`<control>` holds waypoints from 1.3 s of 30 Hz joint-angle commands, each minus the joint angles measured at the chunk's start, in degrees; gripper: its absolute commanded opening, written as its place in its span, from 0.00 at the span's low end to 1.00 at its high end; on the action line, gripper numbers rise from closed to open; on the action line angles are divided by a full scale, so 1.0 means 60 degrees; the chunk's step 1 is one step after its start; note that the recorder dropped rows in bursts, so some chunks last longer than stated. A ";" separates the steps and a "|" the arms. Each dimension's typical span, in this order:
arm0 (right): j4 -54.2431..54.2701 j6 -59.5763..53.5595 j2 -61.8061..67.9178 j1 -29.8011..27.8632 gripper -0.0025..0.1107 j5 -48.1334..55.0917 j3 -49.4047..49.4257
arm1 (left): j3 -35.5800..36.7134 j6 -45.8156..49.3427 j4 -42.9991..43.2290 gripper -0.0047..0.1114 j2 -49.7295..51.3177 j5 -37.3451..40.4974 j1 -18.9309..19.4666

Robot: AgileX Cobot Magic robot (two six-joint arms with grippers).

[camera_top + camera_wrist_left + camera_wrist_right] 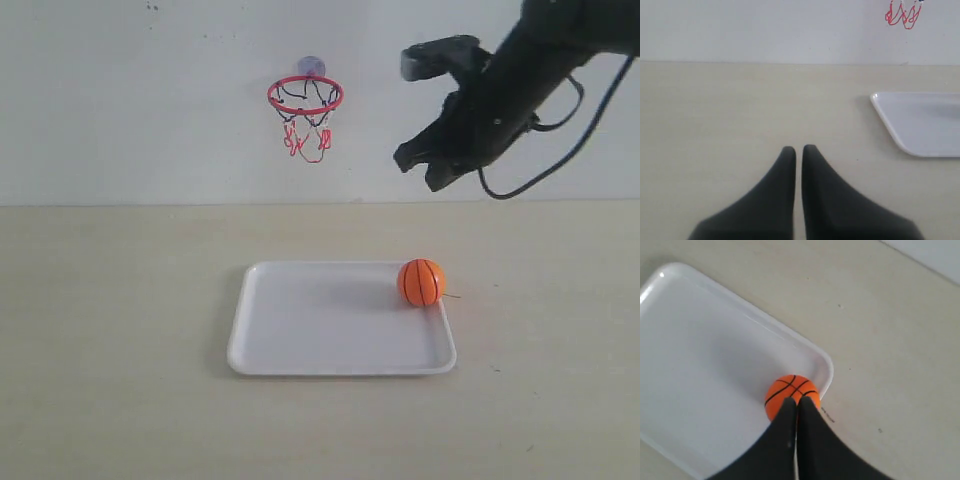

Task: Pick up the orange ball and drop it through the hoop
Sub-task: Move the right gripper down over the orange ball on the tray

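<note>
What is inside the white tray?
The ball sits in the tray, at its far right corner by the rim. In the right wrist view, the shut right gripper covers part of the ball; the tray floor beneath the ball is hidden.

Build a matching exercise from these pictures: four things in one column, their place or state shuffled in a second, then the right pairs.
Column 1
1. orange ball
2. hoop
3. white tray
4. right claw

Column 2
A. fixed high on the wall
B. raised in the air, fingers together
C. lying flat on the table
D. resting in a corner, against the rim

Pairs: 1-D, 2-A, 3-C, 4-B
</note>
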 commanded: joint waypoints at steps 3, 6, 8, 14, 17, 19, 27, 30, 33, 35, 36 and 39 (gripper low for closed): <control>-0.2465 0.1179 0.0496 0.1068 0.08 0.0820 -0.0678 | 0.0035 0.0030 -0.0104 0.08 -0.0033 -0.0019 0.0016; -0.3565 0.2372 0.0576 0.1020 0.49 0.1245 -0.0678 | 0.0035 0.0030 -0.0104 0.08 -0.0033 -0.0019 0.0016; -0.4111 0.3444 0.0619 0.1020 0.70 0.1312 -0.0678 | 0.0035 0.0030 -0.0104 0.08 -0.0033 -0.0019 0.0016; -0.3679 0.4833 0.1218 0.1020 0.65 0.1384 -0.0678 | 0.0035 0.0030 -0.0104 0.08 -0.0033 -0.0019 0.0016; -0.3562 0.5442 0.1536 0.1020 0.65 0.1251 -0.0678 | 0.0035 0.0030 -0.0104 0.08 -0.0033 -0.0019 0.0016; -0.3294 0.5461 0.1675 0.1020 0.65 0.1098 -0.0678 | 0.0035 0.0030 -0.0104 0.08 -0.0033 -0.0019 0.0016; -0.2749 0.5534 0.2163 0.1020 0.65 0.0513 -0.0678 | 0.0035 0.0030 -0.0104 0.08 -0.0033 -0.0019 0.0016; -0.2732 0.5655 0.2280 0.1020 0.65 0.0369 -0.0678 | 0.0035 0.0030 -0.0104 0.08 -0.0033 -0.0019 0.0016; -0.2697 0.5673 0.2382 0.1020 0.65 0.0171 -0.0678 | 0.0035 0.0030 -0.0104 0.08 -0.0033 -0.0019 0.0016; -0.2697 0.5795 0.2445 0.1020 0.65 0.0028 -0.0678 | 0.0035 0.0030 -0.0104 0.08 -0.0033 -0.0019 0.0016; -0.2697 0.5863 0.2474 0.1020 0.65 -0.0014 -0.0678 | 0.0035 0.0030 -0.0104 0.08 -0.0033 -0.0019 0.0016; -0.2697 0.5880 0.2573 0.1020 0.65 -0.0037 -0.0678 | 0.0035 0.0030 -0.0104 0.08 -0.0033 -0.0019 0.0016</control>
